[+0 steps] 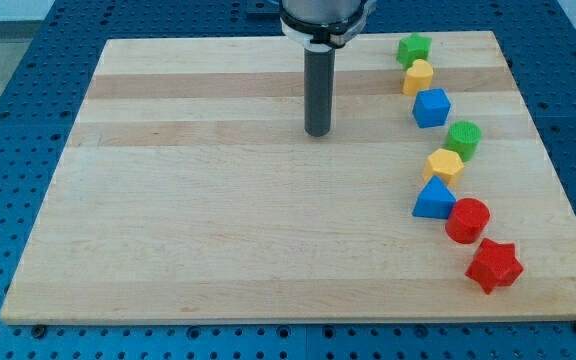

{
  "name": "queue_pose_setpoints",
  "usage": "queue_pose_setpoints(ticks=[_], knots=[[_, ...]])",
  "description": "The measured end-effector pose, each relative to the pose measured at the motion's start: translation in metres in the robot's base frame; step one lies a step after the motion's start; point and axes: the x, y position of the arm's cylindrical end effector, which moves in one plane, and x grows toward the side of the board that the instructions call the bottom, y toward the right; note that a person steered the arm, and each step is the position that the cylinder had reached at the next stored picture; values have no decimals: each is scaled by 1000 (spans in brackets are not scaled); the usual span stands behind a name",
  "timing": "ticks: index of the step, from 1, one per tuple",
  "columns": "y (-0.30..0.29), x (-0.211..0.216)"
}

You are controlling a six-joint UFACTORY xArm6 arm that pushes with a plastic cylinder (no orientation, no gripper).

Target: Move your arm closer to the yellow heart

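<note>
The yellow heart lies near the board's top right, just below a green star and above a blue block. My tip rests on the wooden board at the upper middle. It is well to the left of the yellow heart and a little lower in the view. It touches no block.
A curved line of blocks continues down the view's right: a green round block, a yellow hexagon, a blue triangle, a red cylinder and a red star. A blue perforated table surrounds the board.
</note>
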Motion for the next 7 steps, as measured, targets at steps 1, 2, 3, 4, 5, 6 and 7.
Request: queue_pose_setpoints(ticks=[1, 2, 3, 4, 5, 6, 7], knots=[[-1, 0], [-5, 0], [-5, 0], [-5, -13], [-5, -36], [-5, -39], [-5, -47]])
